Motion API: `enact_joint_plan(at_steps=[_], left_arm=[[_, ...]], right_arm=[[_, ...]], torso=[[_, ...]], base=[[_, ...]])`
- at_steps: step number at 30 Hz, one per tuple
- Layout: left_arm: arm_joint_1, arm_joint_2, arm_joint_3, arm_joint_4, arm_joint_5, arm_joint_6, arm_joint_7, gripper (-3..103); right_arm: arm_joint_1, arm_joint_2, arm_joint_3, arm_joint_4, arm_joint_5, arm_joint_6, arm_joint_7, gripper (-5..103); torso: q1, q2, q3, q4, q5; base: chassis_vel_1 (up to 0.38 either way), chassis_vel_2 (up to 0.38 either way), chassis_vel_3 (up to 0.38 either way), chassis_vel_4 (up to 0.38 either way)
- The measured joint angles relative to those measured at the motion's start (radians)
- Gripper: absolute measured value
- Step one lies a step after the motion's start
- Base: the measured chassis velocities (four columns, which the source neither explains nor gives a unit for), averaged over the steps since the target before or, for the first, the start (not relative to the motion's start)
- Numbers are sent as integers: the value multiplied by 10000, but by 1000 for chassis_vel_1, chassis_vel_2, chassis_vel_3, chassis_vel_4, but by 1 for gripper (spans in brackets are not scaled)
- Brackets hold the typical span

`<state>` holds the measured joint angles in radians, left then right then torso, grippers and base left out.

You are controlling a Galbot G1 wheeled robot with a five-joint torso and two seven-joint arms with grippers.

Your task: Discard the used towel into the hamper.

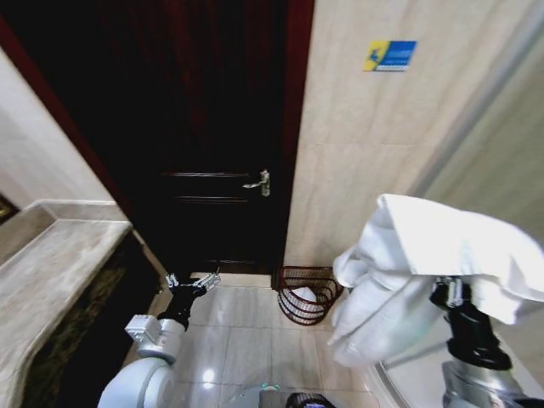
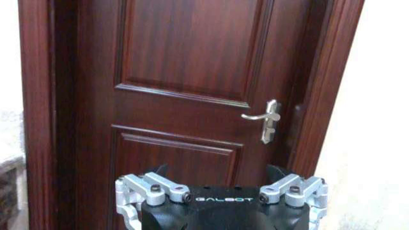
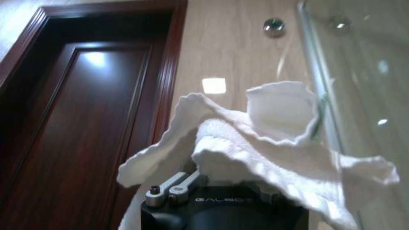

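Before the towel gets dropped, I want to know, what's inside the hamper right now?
Inside the hamper, on the floor by the door, something white shows through the openwork wall, perhaps cloth. Its bottom is hidden. The towel is gripped in the right hand, raised, not over the hamper.

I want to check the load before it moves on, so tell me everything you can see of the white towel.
The towel is plain white, thick and looped like terry cloth, with a stitched hem. It is bunched and draped over the right hand, raised at the robot's right beside a glass panel. Folds stick up above the hand and a long lobe hangs below it. It hangs above and to the right of the hamper, apart from it.
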<state>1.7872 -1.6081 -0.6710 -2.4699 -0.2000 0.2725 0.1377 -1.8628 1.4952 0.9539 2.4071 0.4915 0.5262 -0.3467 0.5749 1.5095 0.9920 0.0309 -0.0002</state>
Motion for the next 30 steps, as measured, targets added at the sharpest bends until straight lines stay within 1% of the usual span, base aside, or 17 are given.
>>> enact_joint_plan(at_steps=[3, 7, 9, 15, 23, 30], left_arm=[[0, 0, 0, 0, 0, 0, 0, 100], [0, 0, 0, 0, 0, 0, 0, 100], [0, 0, 0, 0, 0, 0, 0, 100], [0, 0, 0, -1, 0, 0, 0, 100], [0, 0, 0, -1, 0, 0, 0, 100], [0, 0, 0, 0, 0, 0, 0, 100]], right_arm=[[-24, -33, -57, -138, -429, -333, 226, 8], [-108, -50, -123, -279, -665, -613, 331, 8], [-101, -53, -201, -370, -737, -640, 411, 8], [-50, -31, -451, -798, -926, -437, 524, 8], [-49, 41, -367, -907, -1200, 13, 531, 8], [-56, 74, -389, -917, -1366, 77, 525, 8]], torso=[[0, 0, 0, -3, 3], [0, 0, 0, -3, 2], [0, 0, 0, -3, 2], [0, 0, 1, -3, 3], [0, 0, 0, -3, 1], [0, 0, 0, -3, 2]], base=[[0, 0, 0, 0], [0, 0, 0, 0], [0, 0, 0, 0], [0, 0, 0, 0], [0, 0, 0, 0], [0, 0, 0, 0]])
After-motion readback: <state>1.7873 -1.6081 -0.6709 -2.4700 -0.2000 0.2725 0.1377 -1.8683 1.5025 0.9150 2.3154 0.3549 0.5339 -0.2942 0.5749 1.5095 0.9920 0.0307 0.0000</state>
